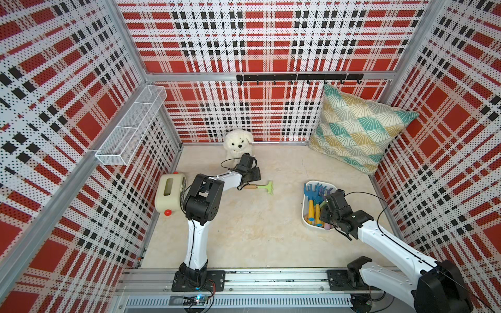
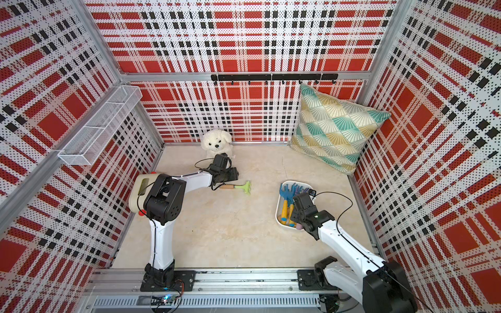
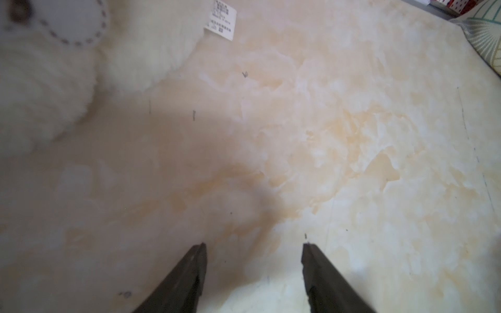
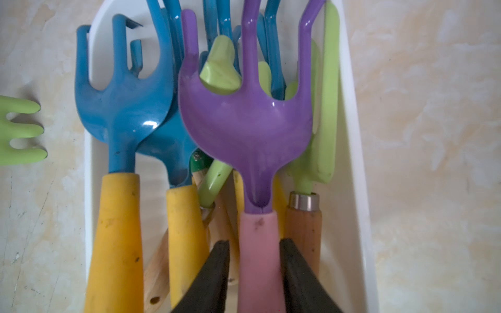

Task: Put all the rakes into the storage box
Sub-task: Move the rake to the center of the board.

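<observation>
A green rake [image 1: 265,187] [image 2: 242,187] with a wooden handle lies on the floor left of centre; its tines also show in the right wrist view [image 4: 23,130]. My left gripper [image 1: 253,174] [image 3: 254,245] is open just behind its handle, with only bare floor between the fingers. The white storage box [image 1: 304,207] [image 2: 277,212] [image 4: 352,141] sits to the right and holds several blue, green and purple rakes. My right gripper [image 4: 254,244] hovers over the box's near end, its jaws part open on both sides of the purple rake's [image 4: 244,122] pink handle.
A white plush dog [image 1: 238,142] [image 3: 54,81] sits close behind the left gripper. A cream gadget [image 1: 168,195] with a red knob is by the left wall, a patterned pillow [image 1: 357,130] in the back right corner. A mesh basket [image 1: 132,127] and hook rail [image 1: 298,77] hang on the walls.
</observation>
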`<state>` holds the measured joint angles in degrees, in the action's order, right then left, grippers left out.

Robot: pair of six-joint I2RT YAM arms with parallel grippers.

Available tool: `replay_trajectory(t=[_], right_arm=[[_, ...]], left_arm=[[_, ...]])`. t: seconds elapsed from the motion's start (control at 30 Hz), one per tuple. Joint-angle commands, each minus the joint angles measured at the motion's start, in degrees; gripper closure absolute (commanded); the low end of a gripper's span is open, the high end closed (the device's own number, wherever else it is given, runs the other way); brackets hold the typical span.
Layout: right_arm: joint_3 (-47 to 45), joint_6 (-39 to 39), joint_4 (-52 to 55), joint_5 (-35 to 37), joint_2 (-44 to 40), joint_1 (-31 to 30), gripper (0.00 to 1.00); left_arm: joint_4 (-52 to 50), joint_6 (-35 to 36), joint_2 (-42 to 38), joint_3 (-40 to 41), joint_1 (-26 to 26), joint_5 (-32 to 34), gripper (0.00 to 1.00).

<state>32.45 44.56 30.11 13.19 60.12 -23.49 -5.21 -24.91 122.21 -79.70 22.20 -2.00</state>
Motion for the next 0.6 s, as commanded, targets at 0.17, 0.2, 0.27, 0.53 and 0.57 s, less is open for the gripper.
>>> replay_trajectory(t=[0.17,0.2,0.27,0.53,0.57], right_arm=[[1.7,-4.4,-2.9,2.4,-0.1,1.1,0.61],[1.8,-4.7,-3.0,2.2,-0.1,1.2,0.61],[2.1,-5.5,-3.4,1.9,-0.3,1.3,0.57],[3.5,-6.9,-1.2,1.8,-3.3,1.9,0.42],[3.7,-7.0,-0.9,1.6,-3.9,1.9,0.41]], left_arm=[[-0.7,1.8,-1.2,4.6,0.3,-1.0,0.38],[-0.7,1.8,-1.6,5.3,0.5,-1.0,0.38],[-0.7,1.7,-3.0,7.0,1.2,-0.5,0.38],[-0.5,-0.1,-10.5,16.2,5.4,1.9,0.38],[-0.4,-0.6,-11.4,17.4,6.0,2.2,0.38]])
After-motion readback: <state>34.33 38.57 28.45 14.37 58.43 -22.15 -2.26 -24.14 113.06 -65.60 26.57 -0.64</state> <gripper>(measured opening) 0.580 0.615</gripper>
